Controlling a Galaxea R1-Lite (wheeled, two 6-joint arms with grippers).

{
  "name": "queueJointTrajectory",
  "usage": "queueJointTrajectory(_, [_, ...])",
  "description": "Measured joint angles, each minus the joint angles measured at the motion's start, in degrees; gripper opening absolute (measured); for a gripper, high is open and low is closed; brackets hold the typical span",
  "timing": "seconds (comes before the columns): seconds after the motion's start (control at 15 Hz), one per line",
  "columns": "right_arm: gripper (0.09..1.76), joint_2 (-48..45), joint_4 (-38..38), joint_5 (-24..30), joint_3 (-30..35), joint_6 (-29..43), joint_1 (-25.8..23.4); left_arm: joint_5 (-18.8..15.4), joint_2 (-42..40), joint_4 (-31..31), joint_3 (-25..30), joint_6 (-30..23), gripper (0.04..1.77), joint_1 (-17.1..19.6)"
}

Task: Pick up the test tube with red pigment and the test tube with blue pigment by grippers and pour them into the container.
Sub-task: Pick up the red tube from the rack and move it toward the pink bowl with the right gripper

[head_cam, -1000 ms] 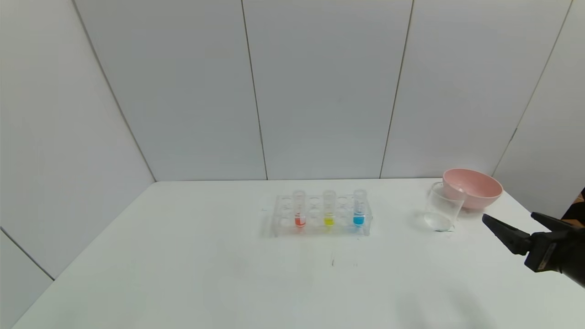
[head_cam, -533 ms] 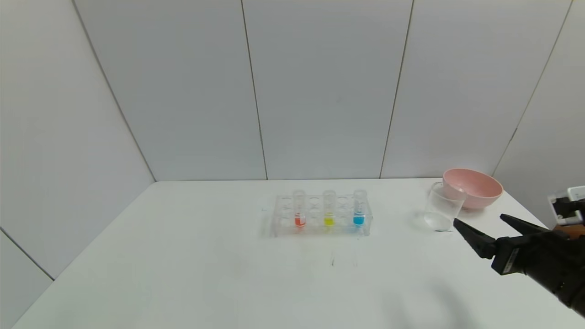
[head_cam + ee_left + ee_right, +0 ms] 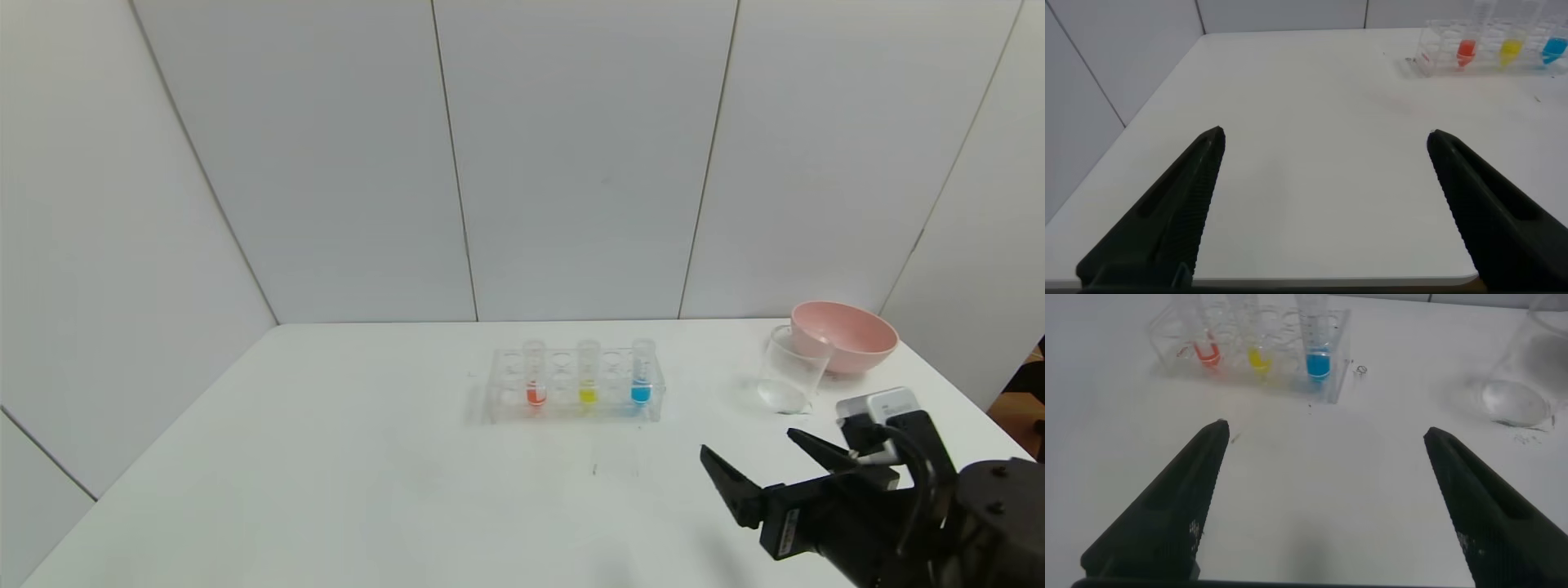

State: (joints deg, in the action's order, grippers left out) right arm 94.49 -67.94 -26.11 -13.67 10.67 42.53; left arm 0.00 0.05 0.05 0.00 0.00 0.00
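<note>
The red test tube (image 3: pixel 535 377) and the blue test tube (image 3: pixel 642 374) stand upright in a clear rack (image 3: pixel 571 402) at the table's middle, with a yellow tube (image 3: pixel 588 376) between them. The clear beaker (image 3: pixel 790 370) stands at the right. My right gripper (image 3: pixel 749 447) is open and empty, low over the table, to the right of and nearer than the rack. In the right wrist view its gripper (image 3: pixel 1324 431) faces the blue tube (image 3: pixel 1315 343), the red tube (image 3: pixel 1208 345) and the beaker (image 3: pixel 1527 367). My left gripper (image 3: pixel 1324 135) is open over bare table at the left, outside the head view.
A pink bowl (image 3: pixel 845 335) sits right behind the beaker at the back right. White walls close the table at the back and sides. The table's right edge (image 3: pixel 971 408) runs close to my right arm.
My right gripper has moved left and toward the table's front, from beside the beaker to a spot below and right of the rack. The tubes and beaker have not moved.
</note>
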Motion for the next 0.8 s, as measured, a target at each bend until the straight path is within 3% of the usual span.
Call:
queueJointTrajectory(0.13, [1.71,3.47,-0.79,-4.97,-2.36,0.63,7.27,0.00,0.00,0.00,0.00,0.02,1.76,0.00])
queueJointTrajectory(0.33, [1.71,8.84,-3.79,-7.12,-7.34,0.82,13.62,0.00,0.00,0.00,0.00,0.00,1.76,0.00])
queueJointTrajectory(0.8, [1.71,21.93,-4.12,-7.98,-20.18,0.39,17.64,0.00,0.00,-0.02,0.00,0.00,1.76,0.00])
